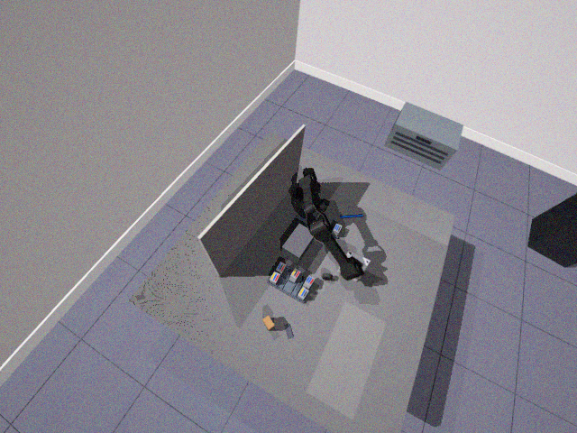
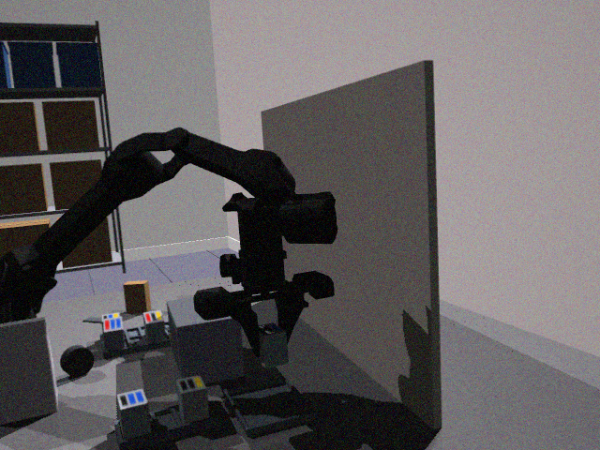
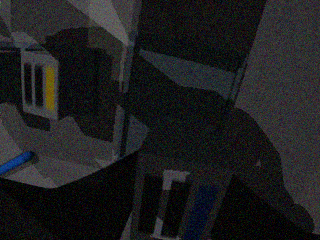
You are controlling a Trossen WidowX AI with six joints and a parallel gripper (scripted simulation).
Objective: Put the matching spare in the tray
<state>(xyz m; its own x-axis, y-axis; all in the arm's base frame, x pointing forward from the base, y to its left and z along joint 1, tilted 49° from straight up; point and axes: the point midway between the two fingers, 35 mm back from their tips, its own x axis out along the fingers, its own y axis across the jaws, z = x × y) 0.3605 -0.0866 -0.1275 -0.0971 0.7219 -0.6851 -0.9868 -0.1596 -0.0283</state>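
Observation:
My gripper [image 2: 270, 338] [image 3: 178, 162] is shut on a small grey spare [image 2: 274, 347] [image 3: 175, 208] whose label shows dark stripes and one blue stripe. It holds the spare low, just above the dark tray [image 2: 252, 384] [image 3: 194, 20], close to the tall panel. The grey mounted unit [image 1: 297, 242] [image 2: 203, 334] stands beside the tray. Other spares sit in racks: a blue-striped one [image 2: 131, 397] and a yellow-striped one [image 2: 191, 384] [image 3: 40, 87] in front, and a red-and-blue one [image 2: 112, 323] and a red-and-yellow one [image 2: 154, 317] behind. The far rack [image 1: 289, 281] also shows from above.
A tall grey panel [image 1: 261, 196] [image 2: 363, 217] stands right beside the gripper. An orange block [image 1: 268, 322] [image 2: 136, 296], a black ball [image 1: 328, 276] [image 2: 76, 360] and a blue pen [image 1: 352, 216] [image 3: 16, 160] lie on the mat. A shelf [image 2: 48, 145] stands at the back.

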